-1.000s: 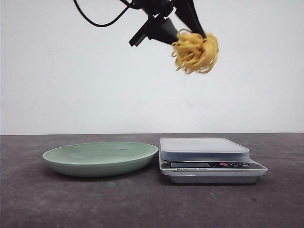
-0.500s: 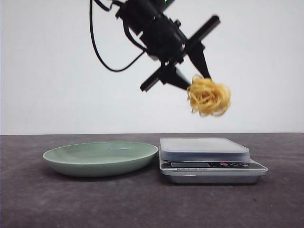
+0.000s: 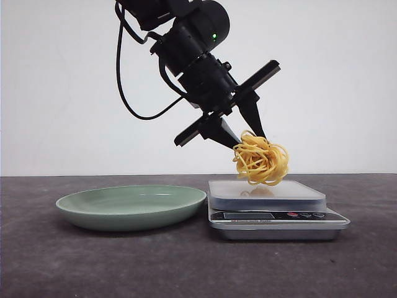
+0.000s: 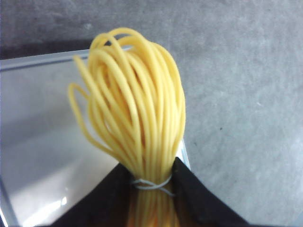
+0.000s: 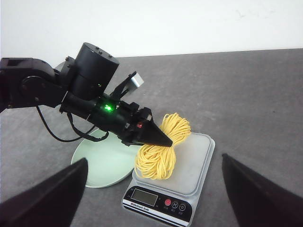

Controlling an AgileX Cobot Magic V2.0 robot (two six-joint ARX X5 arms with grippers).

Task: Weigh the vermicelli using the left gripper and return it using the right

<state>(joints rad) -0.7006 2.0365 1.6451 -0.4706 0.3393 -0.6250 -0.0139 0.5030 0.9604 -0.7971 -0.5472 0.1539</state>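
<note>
One bundle: the vermicelli (image 3: 260, 161) has dropped from high above to just over the scale (image 3: 273, 208), beside the green plate (image 3: 130, 206).
Meaning: weighing looks a moment off; release not yet made.
Left hand (image 3: 247, 138): clamped on the bundle's tied middle, my arm slanting down from upper left.
Right hand (image 5: 151, 194): spread open, holding nothing, watching above the desk (image 3: 62, 261).

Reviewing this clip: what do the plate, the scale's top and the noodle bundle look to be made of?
Plate: pale green, glossy highlights, likely glazed ceramic. Scale top: smooth, pale, faintly mirrors the bundle; glass or glossy plastic, unclear. Vermicelli: thin golden strands with a slick sheen, tied by a thin white band; real or plastic, cannot tell.
</note>
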